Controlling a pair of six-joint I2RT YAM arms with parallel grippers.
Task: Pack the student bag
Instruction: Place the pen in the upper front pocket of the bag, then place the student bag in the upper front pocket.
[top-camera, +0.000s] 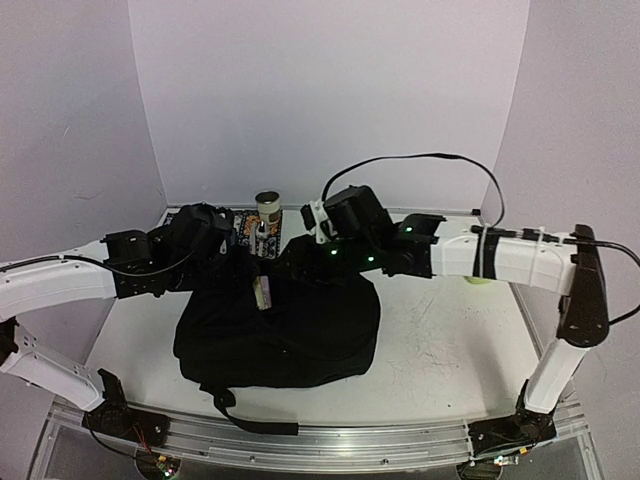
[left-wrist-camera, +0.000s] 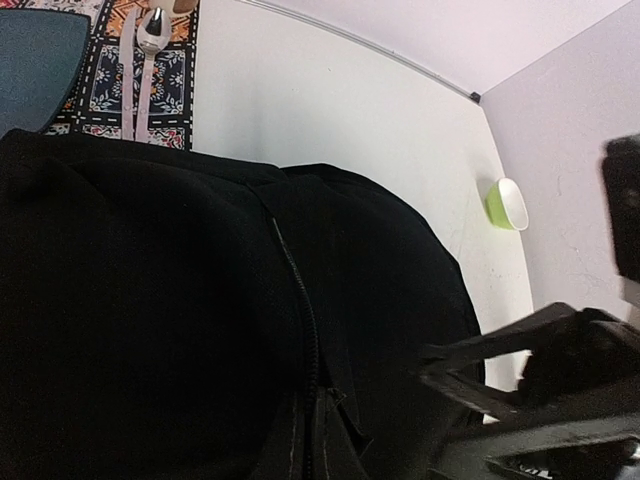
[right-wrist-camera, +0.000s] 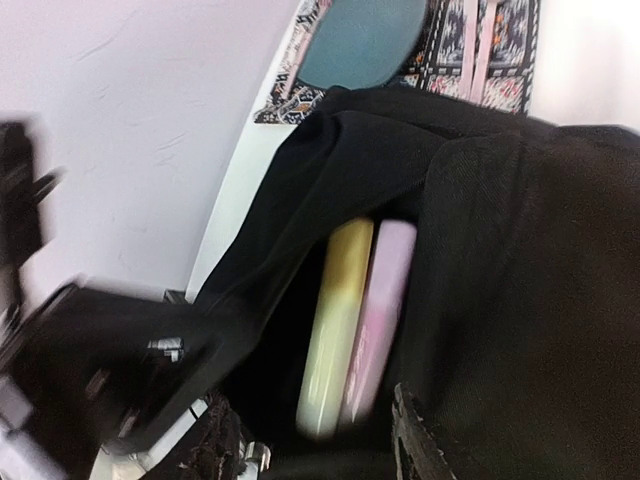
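Observation:
The student bag (top-camera: 290, 330), a large floppy black backpack, lies mid-table with a strap trailing toward the front edge. It fills the left wrist view (left-wrist-camera: 150, 300), zipper running down the middle. My left gripper (top-camera: 228, 255) is at the bag's back left edge, its fingers buried in fabric, holding the opening's flap up. My right gripper (right-wrist-camera: 315, 455) is open over the opening, fingers (right-wrist-camera: 420, 440) spread wide. Between them a yellow flat item (right-wrist-camera: 335, 320) and a pink flat item (right-wrist-camera: 385, 300) stand side by side inside the bag (right-wrist-camera: 530, 300). Their tops show in the top view (top-camera: 262, 292).
A patterned placemat (left-wrist-camera: 165, 90) with a spoon (left-wrist-camera: 150, 35) and a dark teal plate (right-wrist-camera: 360, 40) lies behind the bag. A tin can (top-camera: 267, 210) stands at the back. A green bowl (left-wrist-camera: 508, 203) sits at the right, near the wall.

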